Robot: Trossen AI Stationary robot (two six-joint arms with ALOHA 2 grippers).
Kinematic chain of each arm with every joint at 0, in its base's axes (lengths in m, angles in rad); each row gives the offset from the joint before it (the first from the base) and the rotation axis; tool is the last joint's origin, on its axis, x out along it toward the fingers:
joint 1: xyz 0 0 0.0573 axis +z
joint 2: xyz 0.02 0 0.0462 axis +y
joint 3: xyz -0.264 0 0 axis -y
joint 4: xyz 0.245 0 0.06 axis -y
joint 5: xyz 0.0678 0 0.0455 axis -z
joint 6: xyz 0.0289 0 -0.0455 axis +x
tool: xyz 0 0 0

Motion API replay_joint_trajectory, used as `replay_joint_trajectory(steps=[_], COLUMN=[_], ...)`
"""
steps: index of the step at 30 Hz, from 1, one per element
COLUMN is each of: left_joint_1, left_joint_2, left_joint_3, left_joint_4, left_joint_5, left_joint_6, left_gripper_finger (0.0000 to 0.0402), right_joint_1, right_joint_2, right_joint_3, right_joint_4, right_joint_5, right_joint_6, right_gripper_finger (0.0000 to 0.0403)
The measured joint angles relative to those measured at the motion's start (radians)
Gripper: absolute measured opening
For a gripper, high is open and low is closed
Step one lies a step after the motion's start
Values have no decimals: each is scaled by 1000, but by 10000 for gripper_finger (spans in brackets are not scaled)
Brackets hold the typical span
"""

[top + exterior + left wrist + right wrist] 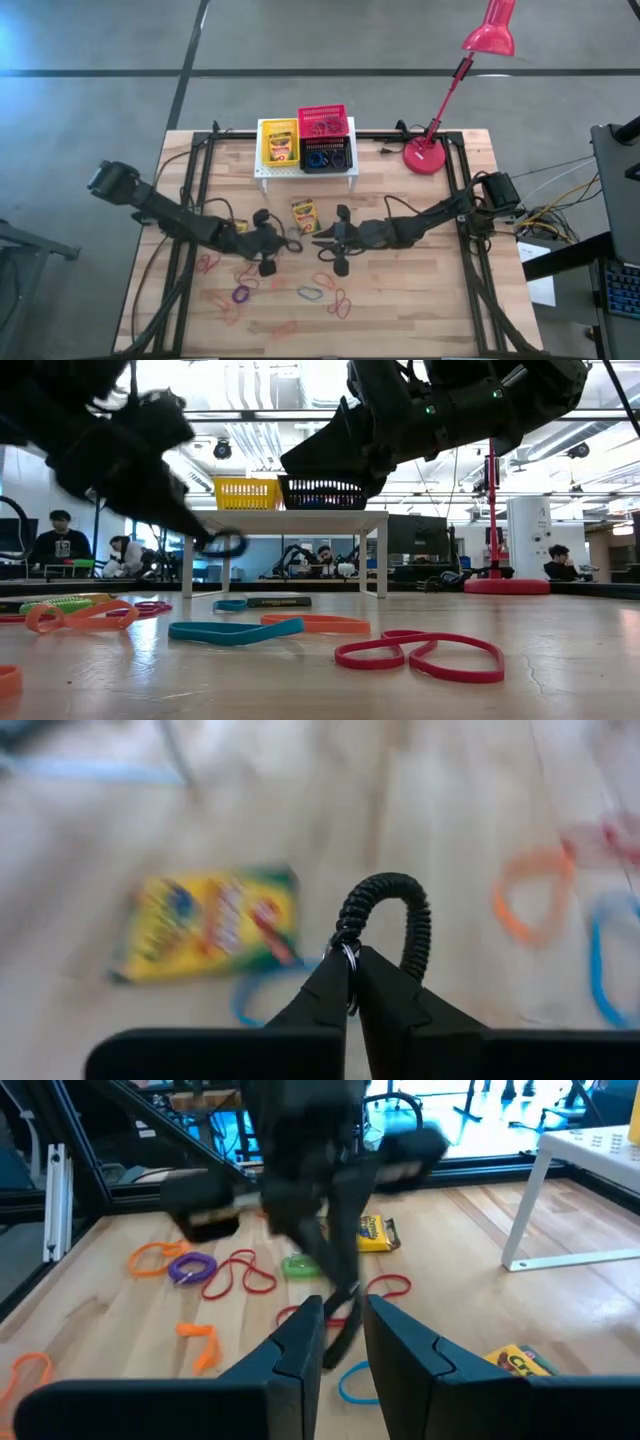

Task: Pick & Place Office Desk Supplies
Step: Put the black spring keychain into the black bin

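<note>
Wooden table [420, 300], left claw [352, 982] pinching black coil [395, 915]

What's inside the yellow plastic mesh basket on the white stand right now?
The yellow plastic mesh basket on the white perforated metal stand holds one yellow-and-green crayon box. Whether anything lies beneath that box is hidden from the camera above.

The pale, planked wooden tabletop [420, 300] has a smooth, faintly sheened finish, and the thin coloured elastic loops [420, 656] lying on it look matt and rubbery. The yellow-and-green crayon box [215, 923] looks like glossy printed card, while the black coiled cord loop [395, 915] is ribbed plastic on a small shiny metal ring [347, 960]. The red plastic mesh basket [323, 123] sits on a white perforated metal stand [305, 172] with a matt painted finish.
</note>
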Motion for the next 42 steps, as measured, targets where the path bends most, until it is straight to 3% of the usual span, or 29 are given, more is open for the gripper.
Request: replay_joint_trajectory(steps=[5, 16, 35, 42], left_joint_1=[0, 0, 0, -1], left_joint_2=[-59, -52, -52, -52], left_joint_3=[0, 0, 0, 0], left_joint_4=[54, 168, 218, 223], left_joint_5=[-100, -110, -110, -110], left_joint_6=[0, -3, -4, -5], left_gripper_finger=[13, 14, 15, 15], right_joint_1=[0, -6, -27, -39], right_joint_2=[0, 0, 1, 1], right_joint_3=[0, 0, 37, 67], right_joint_4=[-1, 0, -2, -100], right_joint_5=[0, 79, 27, 28], right_joint_6=[46, 69, 52, 70], right_gripper_finger=[99, 181, 185, 161])
